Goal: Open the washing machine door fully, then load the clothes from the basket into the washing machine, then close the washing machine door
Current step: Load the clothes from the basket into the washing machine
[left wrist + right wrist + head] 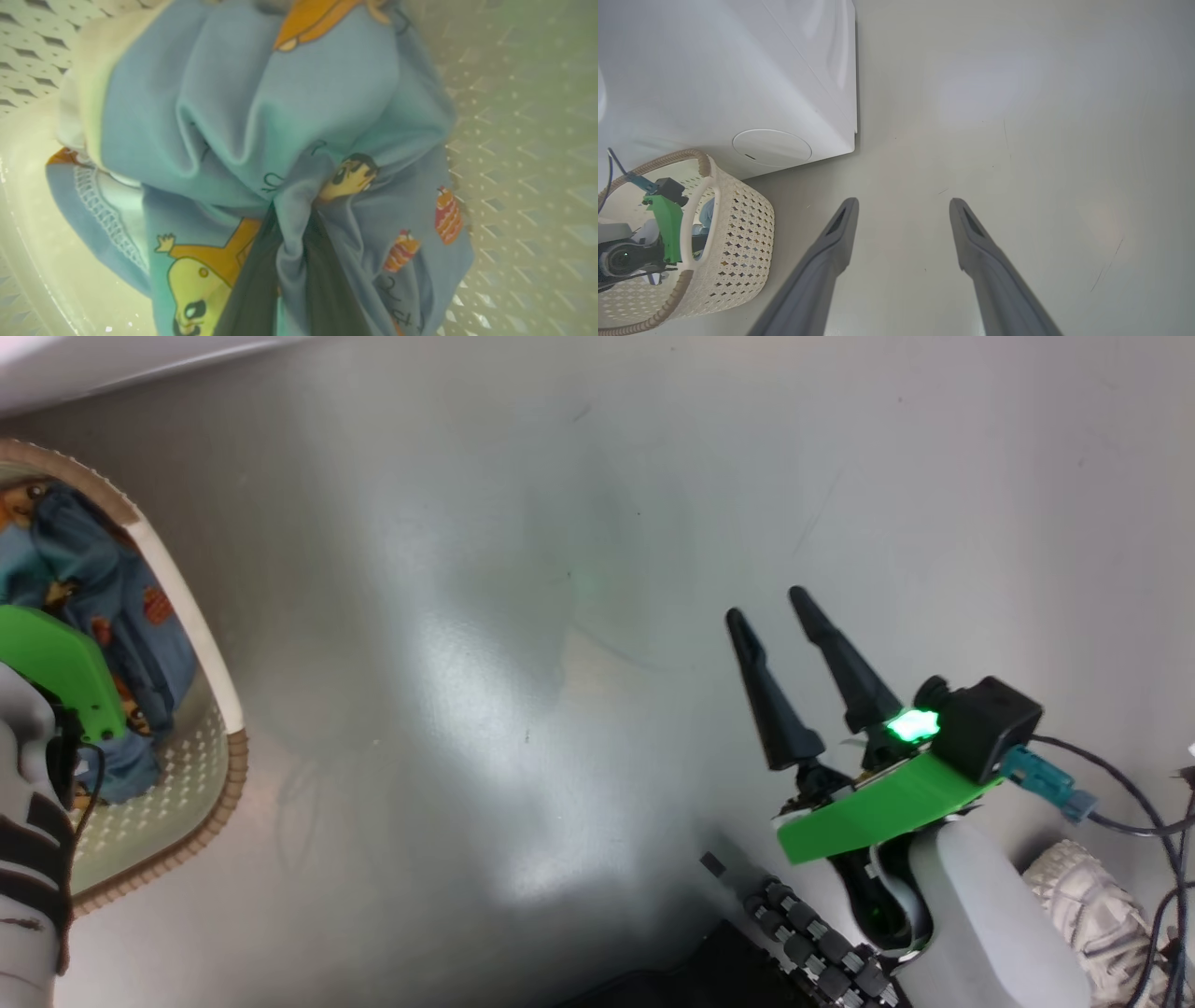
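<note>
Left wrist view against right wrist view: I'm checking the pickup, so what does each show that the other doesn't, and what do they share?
Left wrist view: the left gripper closed on a bunched fold of the clothes, their orange prints close up, against the basket's perforated inner wall.
Right wrist view: the right gripper open above bare floor, the washing machine's white body, and the basket's outside with the left arm reaching in.
Shared: the basket and a bit of blue fabric inside it.
</note>
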Controlling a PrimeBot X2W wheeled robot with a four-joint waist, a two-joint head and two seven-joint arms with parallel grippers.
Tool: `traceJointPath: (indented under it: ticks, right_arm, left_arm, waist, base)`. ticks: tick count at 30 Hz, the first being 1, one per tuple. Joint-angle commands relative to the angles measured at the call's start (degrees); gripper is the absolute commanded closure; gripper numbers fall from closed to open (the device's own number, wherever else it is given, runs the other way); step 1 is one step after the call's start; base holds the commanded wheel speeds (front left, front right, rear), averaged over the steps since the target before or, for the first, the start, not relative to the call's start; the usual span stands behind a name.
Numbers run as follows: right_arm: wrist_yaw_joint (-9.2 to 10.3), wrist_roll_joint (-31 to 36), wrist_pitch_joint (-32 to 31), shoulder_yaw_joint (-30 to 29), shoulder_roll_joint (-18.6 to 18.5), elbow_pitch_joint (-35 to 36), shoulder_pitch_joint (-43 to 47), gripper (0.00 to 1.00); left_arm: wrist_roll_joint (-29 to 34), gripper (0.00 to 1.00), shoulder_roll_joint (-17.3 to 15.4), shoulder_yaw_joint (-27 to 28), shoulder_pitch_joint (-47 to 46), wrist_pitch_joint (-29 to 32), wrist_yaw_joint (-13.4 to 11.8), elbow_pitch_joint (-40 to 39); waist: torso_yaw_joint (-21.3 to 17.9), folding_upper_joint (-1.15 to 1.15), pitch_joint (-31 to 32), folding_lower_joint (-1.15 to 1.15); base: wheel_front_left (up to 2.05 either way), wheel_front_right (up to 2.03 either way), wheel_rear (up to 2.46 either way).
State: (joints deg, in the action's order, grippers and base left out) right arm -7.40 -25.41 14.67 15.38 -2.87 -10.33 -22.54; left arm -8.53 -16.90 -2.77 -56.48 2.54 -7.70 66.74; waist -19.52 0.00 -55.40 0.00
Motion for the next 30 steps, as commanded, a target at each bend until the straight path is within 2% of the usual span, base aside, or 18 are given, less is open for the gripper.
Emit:
traceJointPath:
  ticks: [1, 11, 18, 30]
  right_arm:
    - [-0.09, -0.43, 0.33, -0.10, 0.00, 1.39, 1.68, 0.00]
    - [-0.09, 1.63, 0.33, -3.37, 0.00, 1.63, 1.60, 0.00]
    - [-0.09, 3.63, 0.33, -5.09, 0.00, 1.30, 2.27, 0.00]
    - [-0.09, 7.26, 0.33, -8.38, -0.02, 0.03, 6.00, 0.00]
  left_arm:
    - [-0.38, 1.00, -1.70, 0.87, 2.01, -1.10, 0.43, -0.14]
    - [-2.10, 1.00, 0.63, 0.57, 5.77, -10.57, 3.37, 0.25]
    - [-4.09, 1.00, 4.06, 1.08, 11.05, -16.99, 5.68, -1.67]
    - [-3.89, 1.00, 9.03, 2.70, 26.02, -17.53, 6.73, -21.16]
  waist:
    - [0.90, 0.00, 0.74, 0.00]
    - [4.24, 0.00, 6.16, 0.00]
    - [7.33, 0.00, 12.29, 0.00]
    - [12.35, 0.00, 24.42, 0.00]
  base:
    - [0.00, 0.00, 0.00]
    - [0.00, 0.00, 0.00]
    - [0.00, 0.00, 0.00]
    - [0.00, 0.00, 0.00]
